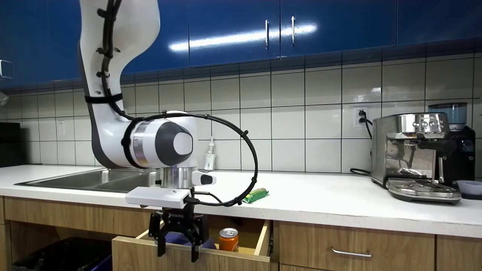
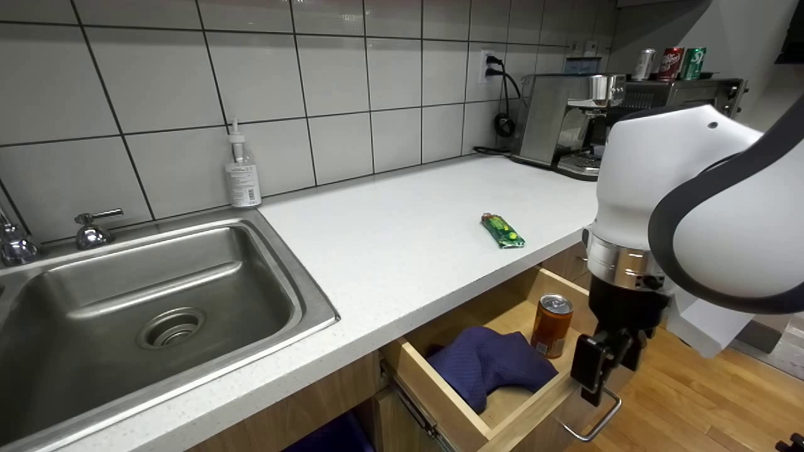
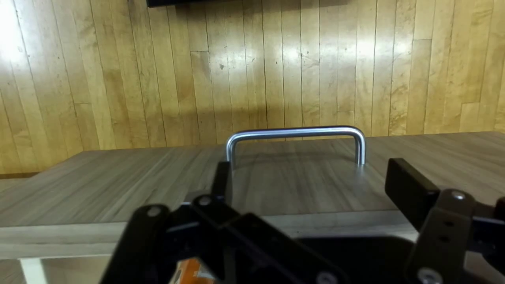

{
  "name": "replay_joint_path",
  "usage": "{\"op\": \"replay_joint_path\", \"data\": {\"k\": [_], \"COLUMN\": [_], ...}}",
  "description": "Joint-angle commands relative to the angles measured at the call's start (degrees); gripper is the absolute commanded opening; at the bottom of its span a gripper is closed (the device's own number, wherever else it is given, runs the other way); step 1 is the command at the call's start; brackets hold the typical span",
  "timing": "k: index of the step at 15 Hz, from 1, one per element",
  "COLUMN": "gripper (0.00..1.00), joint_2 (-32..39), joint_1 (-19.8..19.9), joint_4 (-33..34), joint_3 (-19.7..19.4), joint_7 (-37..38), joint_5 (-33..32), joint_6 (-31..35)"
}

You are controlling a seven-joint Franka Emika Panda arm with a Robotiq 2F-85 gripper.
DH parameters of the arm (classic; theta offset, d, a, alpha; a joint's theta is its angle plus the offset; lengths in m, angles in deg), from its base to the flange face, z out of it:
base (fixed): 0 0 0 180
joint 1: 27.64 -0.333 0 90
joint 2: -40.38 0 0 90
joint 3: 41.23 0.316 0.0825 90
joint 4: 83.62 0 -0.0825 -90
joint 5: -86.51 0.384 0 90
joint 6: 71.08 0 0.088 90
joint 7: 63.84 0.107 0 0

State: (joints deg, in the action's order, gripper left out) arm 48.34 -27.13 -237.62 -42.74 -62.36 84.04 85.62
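In the wrist view, see the black gripper (image 3: pixel 311 173) wide and empty, the shiny silver bar handle (image 3: pixel 296 133) at twelve o'clock on a brown wooden drawer (image 3: pixel 294 193). Likely hard, slippery; best held mid-bar.

Bright white glare across the blue cabinets (image 1: pixel 233 22)
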Motion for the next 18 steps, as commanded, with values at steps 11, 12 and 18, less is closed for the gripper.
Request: {"op": "replay_joint_path", "data": {"k": [11,12,18], "gripper": [1.0,1.0,1.0], "joint_2": [1.89,2.15,4.06], "joint_1": [0.32,0.38,0.53], "joint_4": [3.17,3.59,6.09], "joint_3": [-1.84,-1.84,-2.32], "joint_7": [-1.11,-1.45,-1.44], "joint_5": [-4.34,-4.43,-4.97], "joint_6": [2.35,2.36,2.85]}}
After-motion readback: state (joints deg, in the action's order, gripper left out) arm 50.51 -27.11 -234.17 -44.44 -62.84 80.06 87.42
